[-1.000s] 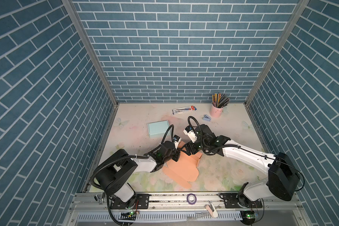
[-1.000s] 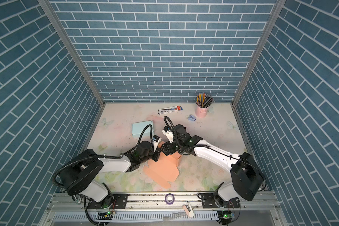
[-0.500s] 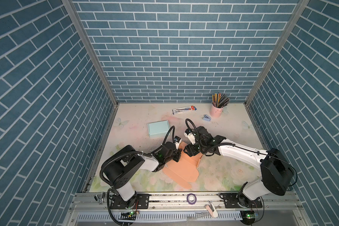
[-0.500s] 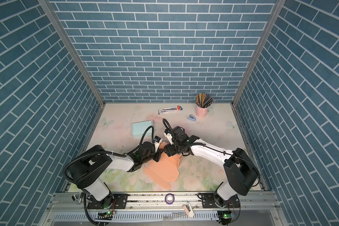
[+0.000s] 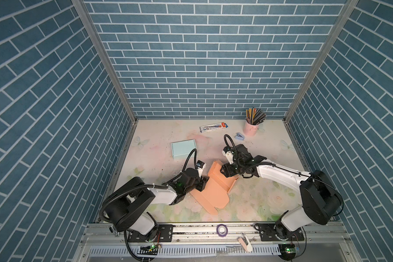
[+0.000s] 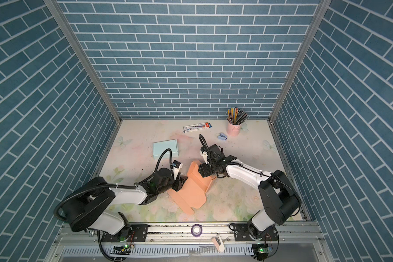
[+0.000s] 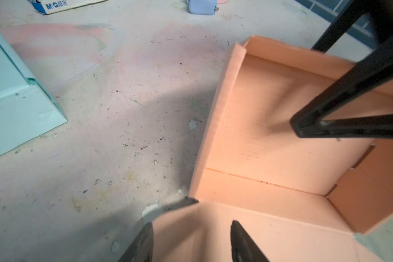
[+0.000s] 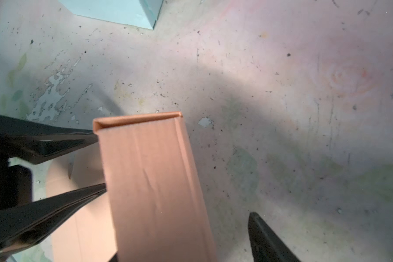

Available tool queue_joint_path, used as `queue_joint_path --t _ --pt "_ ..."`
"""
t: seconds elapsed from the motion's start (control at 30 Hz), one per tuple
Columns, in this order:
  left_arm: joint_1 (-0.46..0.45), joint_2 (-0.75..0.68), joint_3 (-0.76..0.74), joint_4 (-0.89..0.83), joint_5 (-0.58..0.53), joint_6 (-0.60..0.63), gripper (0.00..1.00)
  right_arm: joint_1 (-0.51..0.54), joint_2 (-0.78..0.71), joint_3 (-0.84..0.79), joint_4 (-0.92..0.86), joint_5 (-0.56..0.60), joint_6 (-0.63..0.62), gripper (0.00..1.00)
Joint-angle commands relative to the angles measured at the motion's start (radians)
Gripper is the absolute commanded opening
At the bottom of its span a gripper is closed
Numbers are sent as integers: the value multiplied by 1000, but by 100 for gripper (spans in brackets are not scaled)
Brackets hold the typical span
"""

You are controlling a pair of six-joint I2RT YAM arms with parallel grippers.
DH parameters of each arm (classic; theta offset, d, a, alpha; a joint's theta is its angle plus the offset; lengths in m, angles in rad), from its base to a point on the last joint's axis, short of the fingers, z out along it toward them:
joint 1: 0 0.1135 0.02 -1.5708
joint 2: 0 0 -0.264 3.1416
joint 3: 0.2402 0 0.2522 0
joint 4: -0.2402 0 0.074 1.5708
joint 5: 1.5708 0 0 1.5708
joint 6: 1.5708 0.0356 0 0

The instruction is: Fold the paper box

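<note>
Two arms, one half-folded orange paper box (image 5: 213, 190), sitting a bit front of centre on the table (image 5: 159, 163). That tabletop has seen things: faded floral print with pale butterflies and pink smudges. Up close in the wrist views it's all black specks, scratches and little chips where the print has flaked off. Blue brick-pattern walls (image 5: 202, 56) close it in on three sides, with metal strips running up the back corners. The box has a couple of walls standing up, and the rest lies flat toward the front. The left gripper (image 7: 191, 223) is down low at the box's left edge, jaws apart with a flat flap lying between the fingers, not pinching it as far as I can see. The right gripper (image 5: 225, 171) is spread too, straddling one of the upright walls, one finger inside the box and one outside, with a gap showing. Behind all this: a light blue box (image 5: 183, 148) lying flat, plus a pen carton (image 5: 212, 127) and a pink cup of coloured pencils (image 5: 250, 129) near the back wall. A purple tape roll (image 5: 221, 229) sits on the front rail (image 5: 191, 231).
</note>
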Motion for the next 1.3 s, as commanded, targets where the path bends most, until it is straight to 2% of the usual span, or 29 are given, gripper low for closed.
queue_joint_path --t 0.0,0.13,0.33,0.5,0.73,0.83,0.93,1.07,1.27 --pt "-6 -135 47 -187 -27 -46 61 -38 8 -23 42 -54 57 65" --pt "-9 -274 150 -482 -56 -96 73 -92 31 -48 86 -96 90 65" --pt "-6 -350 279 -838 -90 -211 89 -147 42 -87 131 -115 117 64" --pt "11 -373 271 -856 -4 -320 91 -199 39 -147 201 -147 158 63" --pt "12 -332 222 -721 62 -458 90 -213 46 -178 221 -138 160 62" --pt "12 -304 212 -667 92 -476 87 -213 42 -192 225 -131 160 62" --pt "11 -256 217 -626 117 -492 77 -213 36 -200 227 -127 158 62" --pt "11 -213 217 -579 130 -511 57 -213 20 -207 225 -115 155 62" --pt "11 -207 229 -598 106 -520 33 -212 -32 -241 236 -109 164 63"
